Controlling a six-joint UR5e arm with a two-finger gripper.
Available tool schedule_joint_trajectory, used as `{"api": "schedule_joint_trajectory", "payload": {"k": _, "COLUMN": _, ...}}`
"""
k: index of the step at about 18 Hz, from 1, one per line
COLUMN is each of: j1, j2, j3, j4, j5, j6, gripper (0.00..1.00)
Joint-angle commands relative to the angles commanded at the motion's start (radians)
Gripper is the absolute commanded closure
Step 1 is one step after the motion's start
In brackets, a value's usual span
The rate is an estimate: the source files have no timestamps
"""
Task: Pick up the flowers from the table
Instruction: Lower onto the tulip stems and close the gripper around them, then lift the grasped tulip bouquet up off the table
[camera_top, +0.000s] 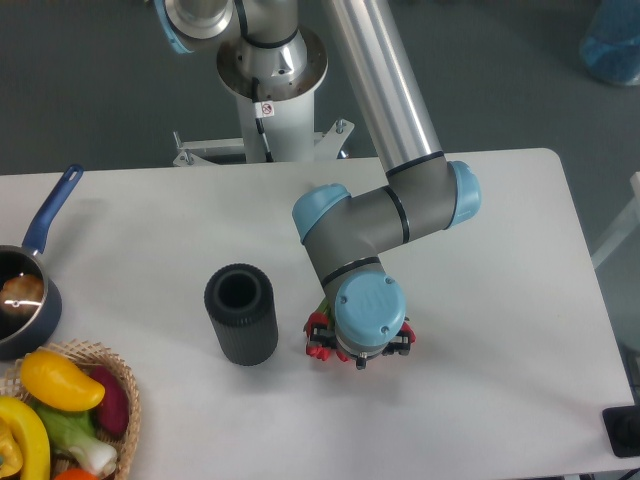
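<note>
The flowers (318, 337) lie on the white table (500, 300) near its middle, only their red heads and a bit of green stem showing from under my wrist. My gripper (362, 352) hangs straight down over them, its blue cap hiding the fingers, so whether they are open or shut is not visible. Small black finger parts show at both sides of the cap, low over the tabletop.
A black ribbed cylinder vase (241, 312) stands upright just left of the flowers. A blue-handled pot (22, 290) sits at the left edge. A wicker basket (60, 415) with yellow, red and green vegetables fills the front left corner.
</note>
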Motion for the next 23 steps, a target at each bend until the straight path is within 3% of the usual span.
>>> {"api": "schedule_joint_trajectory", "payload": {"k": 4, "j1": 0.002, "j2": -0.002, "j3": 0.015, "j4": -0.014, "j5": 0.012, "j6": 0.0, "gripper": 0.42}}
{"api": "schedule_joint_trajectory", "payload": {"k": 9, "j1": 0.002, "j2": 0.002, "j3": 0.015, "j4": -0.014, "j5": 0.012, "j6": 0.0, "gripper": 0.84}}
{"api": "schedule_joint_trajectory", "payload": {"k": 12, "j1": 0.002, "j2": 0.0, "j3": 0.015, "j4": -0.014, "j5": 0.014, "j6": 0.0, "gripper": 0.97}}
{"api": "schedule_joint_trajectory", "payload": {"k": 19, "j1": 0.002, "j2": 0.005, "j3": 0.012, "j4": -0.014, "j5": 0.049, "j6": 0.0, "gripper": 1.0}}
{"api": "schedule_joint_trajectory", "payload": {"k": 23, "j1": 0.0, "j2": 0.069, "j3": 0.012, "j4": -0.011, "j5": 0.051, "j6": 0.0, "gripper": 1.0}}
